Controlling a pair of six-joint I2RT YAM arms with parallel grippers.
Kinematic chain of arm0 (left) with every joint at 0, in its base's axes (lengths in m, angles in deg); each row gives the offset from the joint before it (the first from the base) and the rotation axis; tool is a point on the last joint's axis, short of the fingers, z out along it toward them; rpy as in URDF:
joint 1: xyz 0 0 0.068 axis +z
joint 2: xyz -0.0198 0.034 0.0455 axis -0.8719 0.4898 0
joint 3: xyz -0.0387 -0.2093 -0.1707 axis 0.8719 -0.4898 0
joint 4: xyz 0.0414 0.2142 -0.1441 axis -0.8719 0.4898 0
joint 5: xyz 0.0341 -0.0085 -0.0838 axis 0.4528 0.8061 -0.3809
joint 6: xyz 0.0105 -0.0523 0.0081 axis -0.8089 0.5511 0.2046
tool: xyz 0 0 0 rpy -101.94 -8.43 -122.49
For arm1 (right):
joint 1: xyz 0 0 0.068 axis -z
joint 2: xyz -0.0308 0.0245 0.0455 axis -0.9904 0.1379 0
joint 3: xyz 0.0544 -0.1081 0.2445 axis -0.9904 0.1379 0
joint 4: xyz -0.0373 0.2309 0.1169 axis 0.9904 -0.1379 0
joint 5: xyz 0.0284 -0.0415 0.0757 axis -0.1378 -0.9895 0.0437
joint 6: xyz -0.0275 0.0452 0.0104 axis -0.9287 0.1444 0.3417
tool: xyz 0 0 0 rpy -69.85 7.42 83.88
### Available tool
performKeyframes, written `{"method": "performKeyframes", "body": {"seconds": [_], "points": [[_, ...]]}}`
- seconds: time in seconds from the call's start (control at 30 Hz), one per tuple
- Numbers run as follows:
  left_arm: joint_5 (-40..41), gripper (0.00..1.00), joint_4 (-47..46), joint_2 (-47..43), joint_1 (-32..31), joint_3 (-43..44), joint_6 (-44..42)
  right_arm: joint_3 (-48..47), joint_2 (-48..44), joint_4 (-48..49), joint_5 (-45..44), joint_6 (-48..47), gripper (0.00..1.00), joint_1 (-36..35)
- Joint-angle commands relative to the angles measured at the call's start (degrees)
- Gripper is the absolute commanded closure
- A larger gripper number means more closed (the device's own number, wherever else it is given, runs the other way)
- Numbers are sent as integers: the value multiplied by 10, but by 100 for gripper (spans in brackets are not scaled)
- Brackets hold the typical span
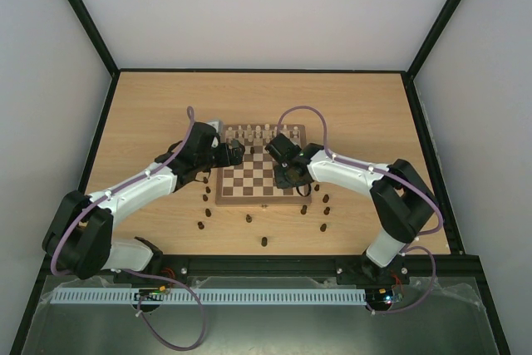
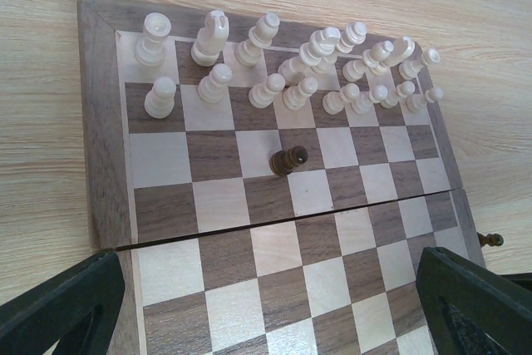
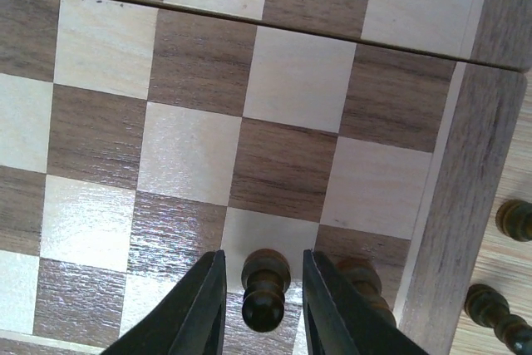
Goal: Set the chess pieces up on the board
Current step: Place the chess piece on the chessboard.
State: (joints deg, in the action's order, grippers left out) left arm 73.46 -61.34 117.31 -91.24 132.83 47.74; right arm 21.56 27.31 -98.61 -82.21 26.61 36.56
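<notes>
The board (image 1: 249,189) lies mid-table. Cream chess pieces (image 2: 274,56) fill its two far rows. One dark pawn (image 2: 288,160) stands alone in front of them. My left gripper (image 2: 270,305) is open and empty, hovering over the board's left half; in the top view the left gripper (image 1: 241,153) is near the far left squares. My right gripper (image 3: 264,280) is open around a standing dark pawn (image 3: 266,288) on a cream square near the board's right edge, with a gap on each side. A second dark piece (image 3: 362,284) stands just right of it.
Several dark pieces stand loose on the table in front of and beside the board, such as one (image 1: 264,241) near the front and one (image 1: 327,210) at the right. Two (image 3: 515,218) show just off the right frame (image 3: 465,205).
</notes>
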Motion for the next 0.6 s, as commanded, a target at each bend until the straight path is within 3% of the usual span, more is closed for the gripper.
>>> {"method": "performKeyframes", "body": {"seconds": [0.0,0.2,0.57], "points": [[-5,1,-11,7,2,-5,-3,4,-17,-23,-10,4,72,-4],[-4,1,-10,8,3,-6,-2,-3,-38,-13,-16,1,64,-5],[-2,1,-18,14,2,-7,-7,91,-221,84,-45,-19,19,-4]]}}
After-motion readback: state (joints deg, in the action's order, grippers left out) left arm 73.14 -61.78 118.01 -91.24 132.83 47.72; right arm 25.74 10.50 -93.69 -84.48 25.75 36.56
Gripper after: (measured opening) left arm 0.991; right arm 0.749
